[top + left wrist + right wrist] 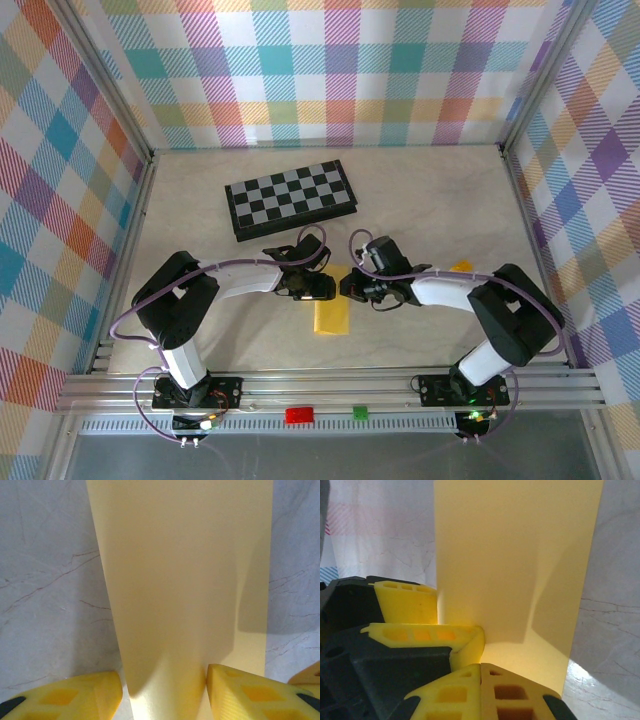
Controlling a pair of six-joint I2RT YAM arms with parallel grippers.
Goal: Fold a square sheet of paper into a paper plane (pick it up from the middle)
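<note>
Square sheet of paper (332, 318): narrow yellow strip, apparently folded, mid-worktop (200, 200); left hand (164, 692) spread astride it; right hand (480, 672) pressed together at its edge, grip unconfirmed; step judged early creasing; next: press the fold flat.

Cannot see the far part of the square sheet of paper (332, 320) from above, covered where the left gripper (325, 289) and right gripper (347, 289) meet tip to tip. In both wrist views, cut off ahead of the fingertips by the upper edge, with the fingers (75, 697) clipped at the lower edge. Cannot tell whether the closed right tips pinch any paper.
</note>
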